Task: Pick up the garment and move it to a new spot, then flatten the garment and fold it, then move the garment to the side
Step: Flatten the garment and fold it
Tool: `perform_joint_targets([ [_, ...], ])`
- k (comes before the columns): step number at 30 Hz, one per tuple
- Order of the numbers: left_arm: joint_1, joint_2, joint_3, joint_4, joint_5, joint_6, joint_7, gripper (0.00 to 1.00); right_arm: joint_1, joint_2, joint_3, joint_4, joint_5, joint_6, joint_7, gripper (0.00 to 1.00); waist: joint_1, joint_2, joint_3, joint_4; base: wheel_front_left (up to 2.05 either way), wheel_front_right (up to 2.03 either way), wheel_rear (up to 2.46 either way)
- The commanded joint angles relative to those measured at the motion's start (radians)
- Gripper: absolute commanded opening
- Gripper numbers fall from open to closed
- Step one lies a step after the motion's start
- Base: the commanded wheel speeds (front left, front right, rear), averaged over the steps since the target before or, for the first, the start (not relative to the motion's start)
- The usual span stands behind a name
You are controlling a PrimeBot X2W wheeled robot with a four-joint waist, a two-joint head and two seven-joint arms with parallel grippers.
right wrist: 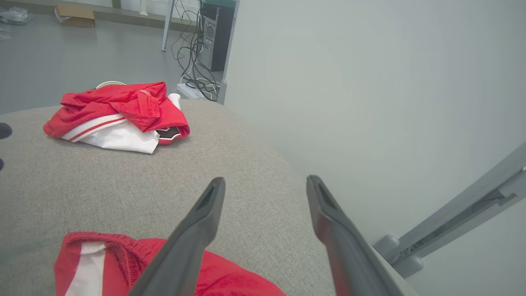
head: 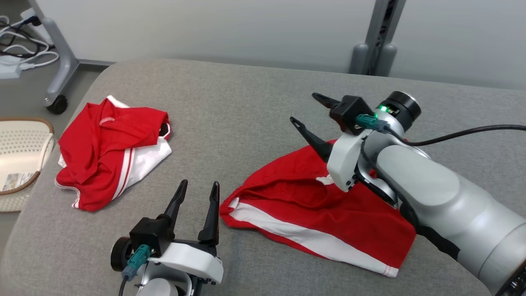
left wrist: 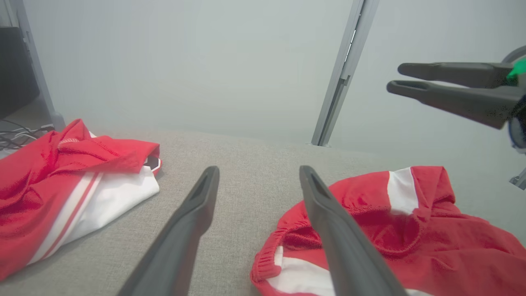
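You are seeing the red garment with the white stripe (head: 296, 197) lying loosely spread on the near right part of the grey cushion (head: 246, 102). Your right gripper (head: 303, 107) is hovering above the cushion's right half, over the garment, with its fingers standing apart and gripping nothing. Your left gripper (head: 200, 183) is hanging over the cushion's near edge, with its fingers likewise spread and empty. A second red-and-white garment (head: 107, 152) is lying crumpled on the cushion's left side.
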Motion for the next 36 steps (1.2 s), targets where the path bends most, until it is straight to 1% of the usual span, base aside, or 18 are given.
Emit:
perform_joint_targets([
  [1, 0.001, 0.004, 0.01, -0.004, 0.008, -0.003, -0.001, 1.0, 0.022, -0.007, -0.008, 0.004, 0.013, 0.0, -0.013, 1.0, 0.0, 0.0, -0.019, -0.029, 0.0, 0.0, 0.0],
  [4, 0.016, 0.004, 0.034, -0.007, 0.016, -0.005, -0.001, 1.0, 0.054, -0.035, -0.088, 0.013, 0.041, 0.0, -0.05, 1.0, 0.0, 0.0, -0.031, -0.065, 0.0, 0.0, 0.0],
  [6, 0.02, 0.004, 0.051, -0.011, 0.021, -0.008, -0.001, 1.0, 0.09, -0.052, -0.164, 0.0, 0.052, 0.0, -0.06, 1.0, 0.0, 0.0, -0.037, -0.089, 0.0, 0.0, 0.0],
  [8, 0.025, 0.004, 0.07, -0.014, 0.027, -0.007, -0.001, 1.0, 0.135, -0.071, -0.275, -0.054, 0.046, 0.0, -0.061, 1.0, 0.0, 0.0, -0.04, -0.113, 0.0, 0.0, 0.0],
  [11, 0.037, 0.004, 0.096, -0.014, 0.036, -0.013, -0.001, 1.0, 0.256, -0.101, -0.451, -0.151, -0.006, 0.0, -0.06, 1.0, 0.0, 0.0, -0.043, -0.148, 0.0, 0.0, 0.0],
  [13, 0.04, 0.004, 0.115, -0.013, 0.042, -0.017, -0.001, 1.0, 0.345, -0.103, -0.56, -0.22, -0.05, 0.0, -0.061, 1.0, 0.0, 0.0, -0.043, -0.169, 0.0, 0.0, 0.0],
  [15, 0.044, 0.004, 0.13, -0.01, 0.048, -0.022, -0.001, 1.0, 0.438, -0.09, -0.656, -0.283, -0.085, 0.0, -0.061, 1.0, 0.0, 0.0, -0.045, -0.188, 0.0, 0.0, 0.0],
  [19, 0.055, 0.004, 0.154, -0.003, 0.062, -0.034, -0.001, 1.0, 0.61, -0.058, -0.797, -0.385, -0.138, 0.0, -0.061, 1.0, 0.0, 0.0, -0.046, -0.215, 0.0, 0.0, 0.0],
  [24, 0.065, 0.004, 0.169, 0.007, 0.072, -0.042, -0.001, 1.0, 0.765, -0.012, -0.892, -0.453, -0.185, 0.0, -0.061, 1.0, 0.0, 0.0, -0.051, -0.234, 0.0, 0.0, 0.0],
  [29, 0.082, 0.004, 0.181, 0.018, 0.079, -0.053, -0.001, 1.0, 0.873, 0.032, -0.941, -0.486, -0.203, 0.0, -0.061, 1.0, 0.0, 0.0, -0.061, -0.245, 0.0, 0.0, 0.0],
  [36, 0.086, 0.004, 0.17, 0.021, 0.088, -0.058, -0.001, 1.0, 0.907, 0.052, -0.951, -0.501, -0.212, 0.0, -0.061, 1.0, 0.0, 0.0, -0.069, -0.24, 0.0, 0.0, 0.0],
])
